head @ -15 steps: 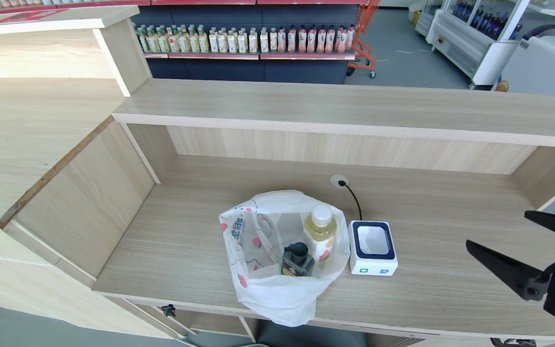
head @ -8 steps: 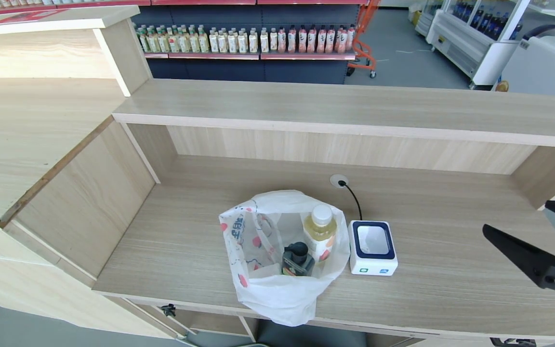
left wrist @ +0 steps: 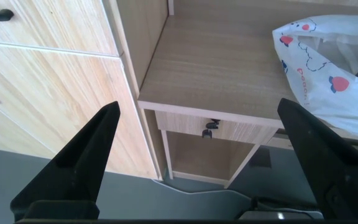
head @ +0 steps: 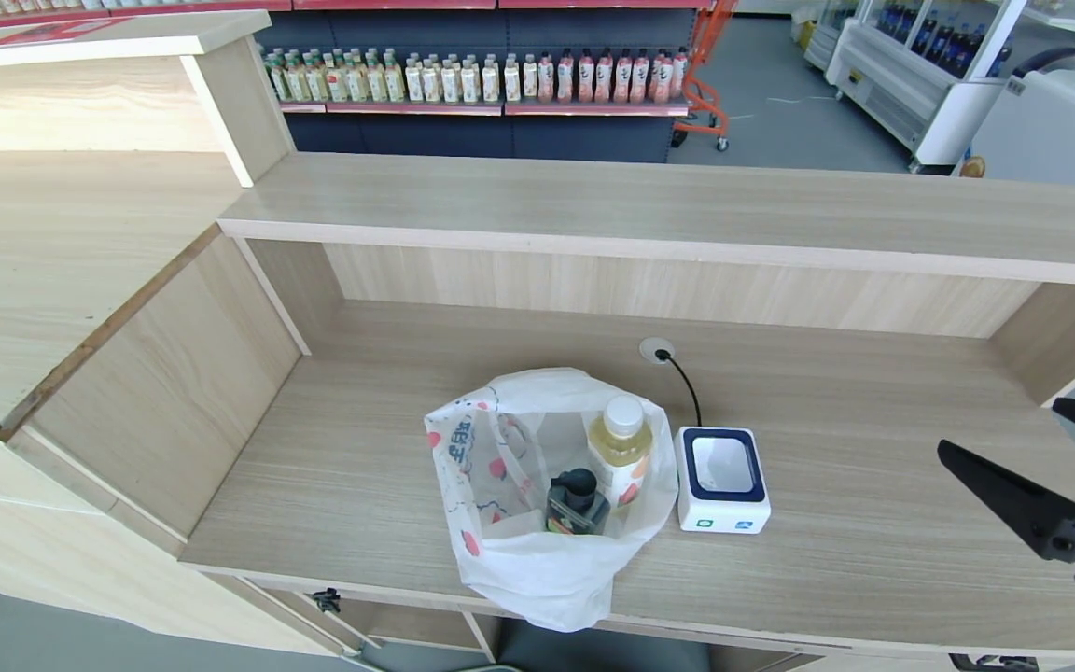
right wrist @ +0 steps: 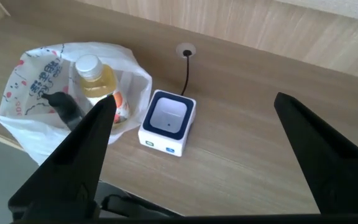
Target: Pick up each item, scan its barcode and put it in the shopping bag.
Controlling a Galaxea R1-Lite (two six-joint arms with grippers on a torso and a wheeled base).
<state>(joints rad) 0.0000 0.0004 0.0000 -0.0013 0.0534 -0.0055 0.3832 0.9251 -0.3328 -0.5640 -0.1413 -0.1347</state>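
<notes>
A white shopping bag [head: 537, 551] with red prints stands open on the wooden counter [head: 873, 439]. Inside it are a yellow-drink bottle [head: 621, 446] with a white cap and a small dark bottle [head: 577, 501]. The white barcode scanner [head: 721, 478] sits just right of the bag. My right gripper [head: 998, 425] hangs open and empty above the counter's right end, well right of the scanner. Its wrist view looks down on the scanner [right wrist: 166, 122], the bag [right wrist: 27, 118] and the yellow bottle [right wrist: 95, 81]. My left gripper [left wrist: 199, 104] is open and empty, low before the counter's left front corner, the bag [left wrist: 328, 68] off to one side.
A black cable [head: 687, 383] runs from the scanner to a grommet [head: 656, 350] in the counter. A raised ledge [head: 649, 210] and side walls [head: 164, 392] enclose the counter. A drawer with a lock [left wrist: 210, 129] sits under its front edge. Shelves of drinks [head: 481, 79] stand behind.
My right gripper has drawn back to the right, away from the scanner, still open. The bag, bottles and scanner have not moved.
</notes>
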